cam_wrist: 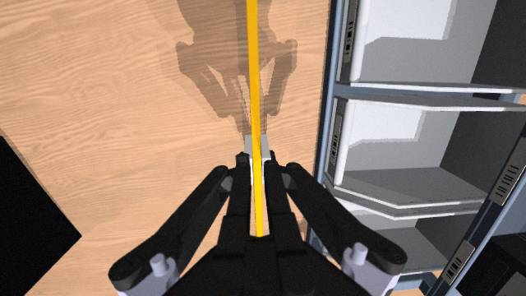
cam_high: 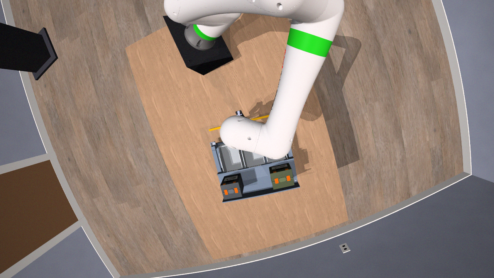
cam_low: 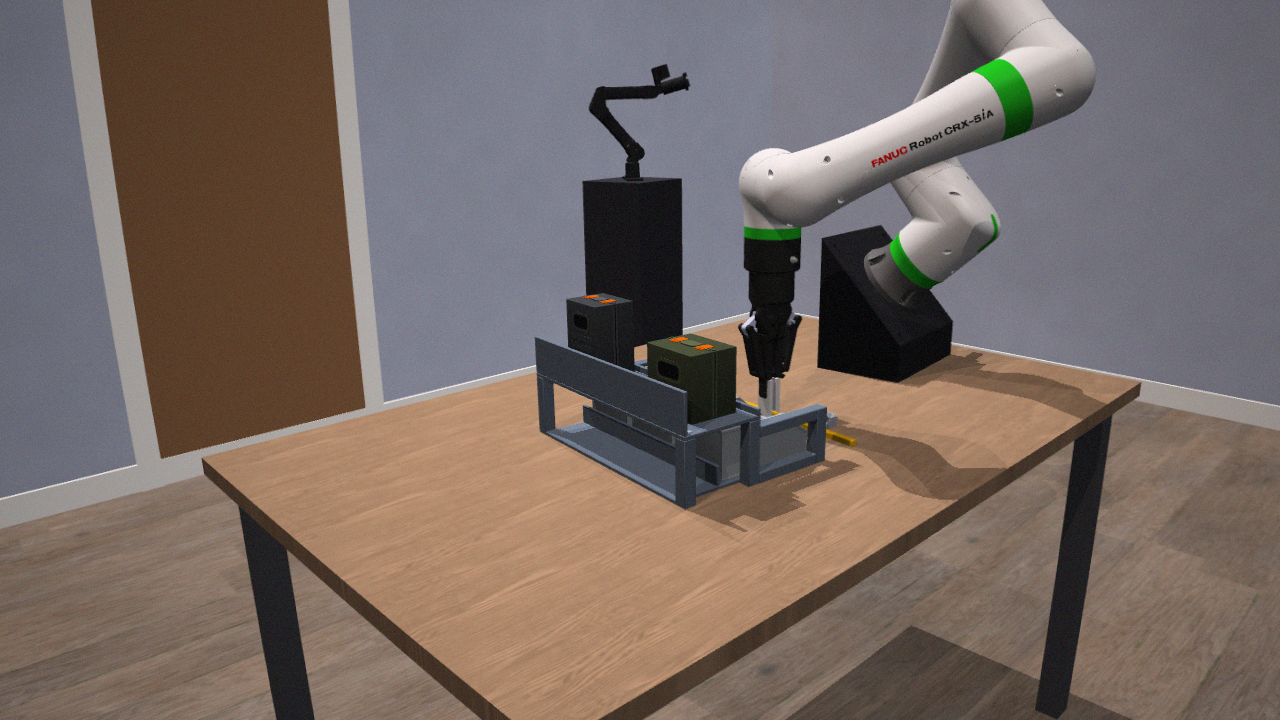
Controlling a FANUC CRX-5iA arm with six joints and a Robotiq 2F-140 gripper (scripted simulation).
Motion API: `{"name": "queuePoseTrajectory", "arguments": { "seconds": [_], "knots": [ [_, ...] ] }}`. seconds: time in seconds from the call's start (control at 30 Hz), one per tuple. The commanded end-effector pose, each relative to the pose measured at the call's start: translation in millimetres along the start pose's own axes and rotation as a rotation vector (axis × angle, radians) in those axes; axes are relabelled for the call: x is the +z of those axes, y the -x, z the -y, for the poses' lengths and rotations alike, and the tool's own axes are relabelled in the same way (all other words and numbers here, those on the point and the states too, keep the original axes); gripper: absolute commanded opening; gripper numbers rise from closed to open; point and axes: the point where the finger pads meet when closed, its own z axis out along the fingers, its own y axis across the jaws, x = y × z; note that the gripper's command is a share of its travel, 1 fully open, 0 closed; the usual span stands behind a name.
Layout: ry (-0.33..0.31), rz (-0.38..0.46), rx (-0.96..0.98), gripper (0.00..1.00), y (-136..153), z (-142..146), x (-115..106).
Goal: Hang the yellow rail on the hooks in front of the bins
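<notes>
On the table beside the rack, the claw pinched the rail.

Left to right in the wrist view: bare table (cam_wrist: 82,103), then the gripper (cam_wrist: 256,154) clamped on the yellow rail (cam_wrist: 254,82), low over the table and just beside the bin rack (cam_wrist: 326,103). Grasp looked done; lifting and seating it between the hook plates remained, hooks hidden.
</notes>
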Motion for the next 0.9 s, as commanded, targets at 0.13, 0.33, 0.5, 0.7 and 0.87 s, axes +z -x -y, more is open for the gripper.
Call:
{"name": "queuePoseTrajectory", "arguments": {
  "seconds": [0.13, 0.33, 0.5, 0.7, 0.87],
  "knots": [
    [0.0, 0.0, 0.004, 0.0, -1, -4, -11],
    [0.0, 0.0, 0.01, 0.0, -3, -11, -28],
    [0.0, 0.0, 0.01, 0.0, -3, -11, -28],
    [0.0, 0.0, 0.01, 0.0, -5, -17, -45],
    [0.0, 0.0, 0.01, 0.0, -8, -27, -70]
  ]
}}
